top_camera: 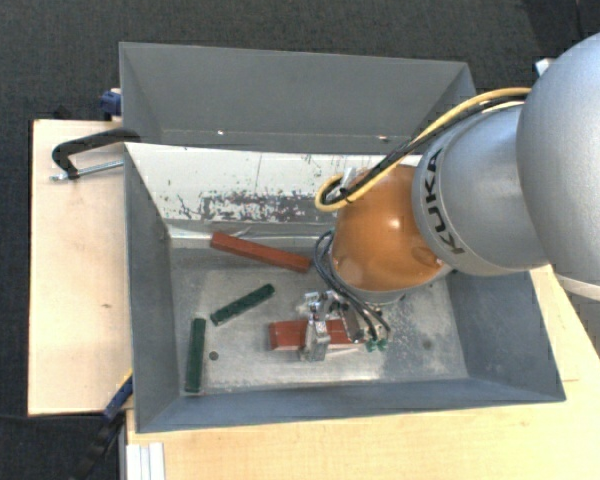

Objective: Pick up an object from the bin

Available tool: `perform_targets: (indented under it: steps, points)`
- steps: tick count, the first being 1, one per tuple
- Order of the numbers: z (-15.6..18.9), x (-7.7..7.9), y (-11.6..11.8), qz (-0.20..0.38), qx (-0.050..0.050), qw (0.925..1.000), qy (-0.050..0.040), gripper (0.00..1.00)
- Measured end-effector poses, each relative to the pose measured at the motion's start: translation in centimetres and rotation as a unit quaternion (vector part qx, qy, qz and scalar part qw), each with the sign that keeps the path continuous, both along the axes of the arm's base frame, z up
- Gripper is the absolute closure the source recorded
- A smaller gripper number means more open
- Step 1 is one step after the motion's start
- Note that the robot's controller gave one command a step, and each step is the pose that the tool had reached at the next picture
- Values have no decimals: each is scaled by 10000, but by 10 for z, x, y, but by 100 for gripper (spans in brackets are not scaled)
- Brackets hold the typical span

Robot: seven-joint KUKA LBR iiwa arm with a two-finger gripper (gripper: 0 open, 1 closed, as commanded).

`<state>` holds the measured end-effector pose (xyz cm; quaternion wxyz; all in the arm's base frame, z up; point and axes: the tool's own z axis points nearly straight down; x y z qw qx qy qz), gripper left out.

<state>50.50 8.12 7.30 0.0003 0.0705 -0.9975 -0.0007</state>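
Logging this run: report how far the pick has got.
Done: the tool sits low in the bin at the right end of a short red-brown block. In hand: whether it grips the block cannot be seen. Left: the lift; the block lies on the bin floor.

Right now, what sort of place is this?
Likely a lab bin-picking cell: grey metal bin, a red stick and two green sticks loose on its floor, the arm's gripper low beside a red block.
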Motion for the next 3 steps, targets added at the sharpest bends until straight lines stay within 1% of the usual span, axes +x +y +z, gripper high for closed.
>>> perform_targets:
  steps: [1,2,3]
  points:
    - [20,-2,0,2,-7,10000,33,100]
    - [41,2,1,-1,5,10000,-37,100]
    - [47,2,1,0,5,10000,-45,100]
